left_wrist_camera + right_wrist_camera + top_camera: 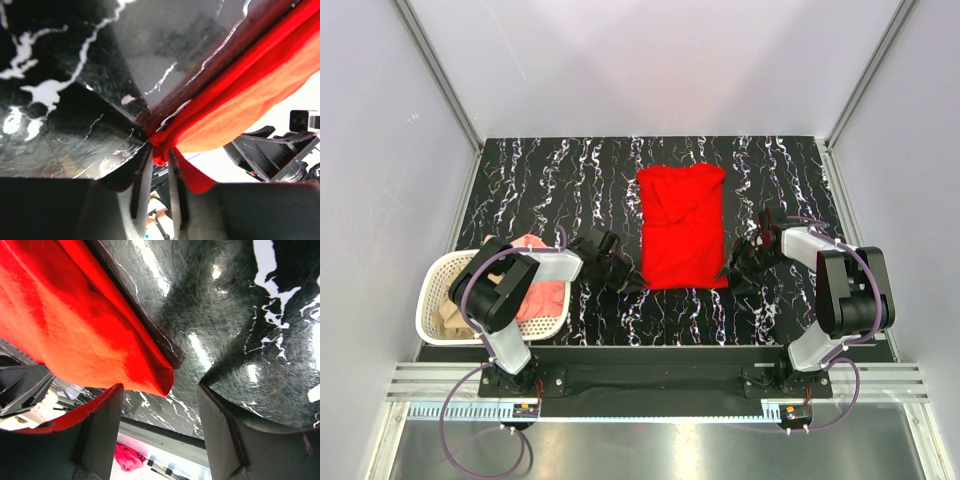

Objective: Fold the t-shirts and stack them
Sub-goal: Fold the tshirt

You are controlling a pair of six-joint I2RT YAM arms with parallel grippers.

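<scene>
Here, the left gripper [157, 162] has its two narrow jaws drawn close on the near-left corner of the red t-shirt [682, 228], with a small knot of red cloth nipped between them at the surface of the black marbled table [540, 180]. Across the garment, the right gripper [159, 390] stands with jaws wide apart. It straddles the near-right corner, whose tip lies between the fingers but is not clamped.

The red t-shirt lies at the middle of the table as a long, narrow rectangle, its near end between the two arms.

The step in hand appears to be taking both near corners so that the near end can be folded over toward the far end. Done well, the right jaws would bite every layer at their corner before either arm lifts. Catching only the top layer would likely let the earlier folds fall open. Both corners should then rise level and travel together, so the hem lands square on the far edge.

The count is three t-shirts in view. One is the red on the table, and a salmon-pink t-shirt [542, 298] and a tan t-shirt [448, 312] sit in the single white laundry basket [428, 330] at the left. Whether more lie underneath cannot be told.
</scene>
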